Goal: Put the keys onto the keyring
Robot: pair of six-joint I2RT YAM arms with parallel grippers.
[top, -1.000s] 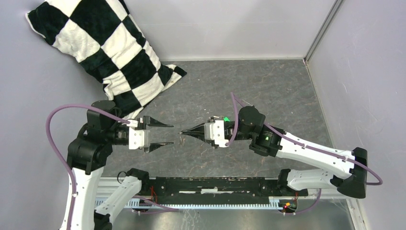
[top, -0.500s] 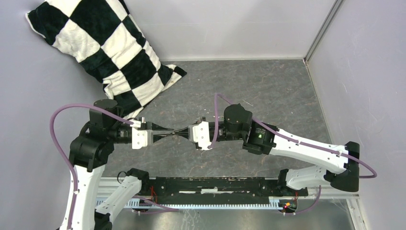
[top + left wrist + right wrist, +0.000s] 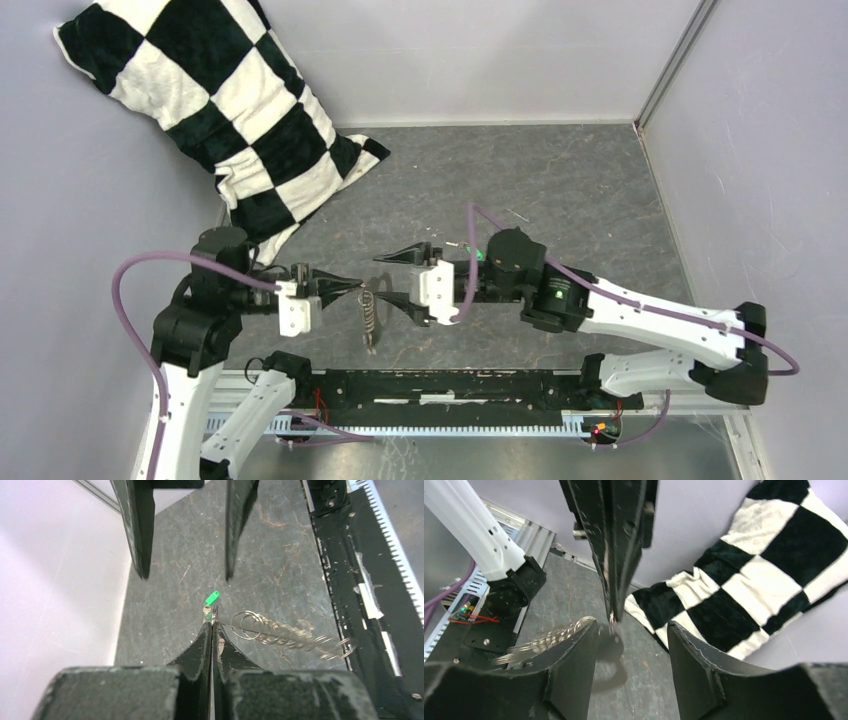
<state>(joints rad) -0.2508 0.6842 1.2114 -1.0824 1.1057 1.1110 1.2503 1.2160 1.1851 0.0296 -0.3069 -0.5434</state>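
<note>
Grey mottled counter (image 3: pixel 580 180) with a checked cushion (image 3: pixel 200 100) at the far left: above it the left pincer (image 3: pixel 360 283) is clenched on the keyring (image 3: pixel 369 315), which dangles below its tips. The right pincer (image 3: pixel 382 280) is released, its jaws either side of those tips, and the green-tagged key (image 3: pixel 478 251) lies on the counter by the right wrist, apart from the ring. So slim a pinch could let the loop swing or slip if the right jaws brush it. The left wrist view shows the key's tag and stem, which the top view reduces to a green speck and the right wrist view lacks.
</note>
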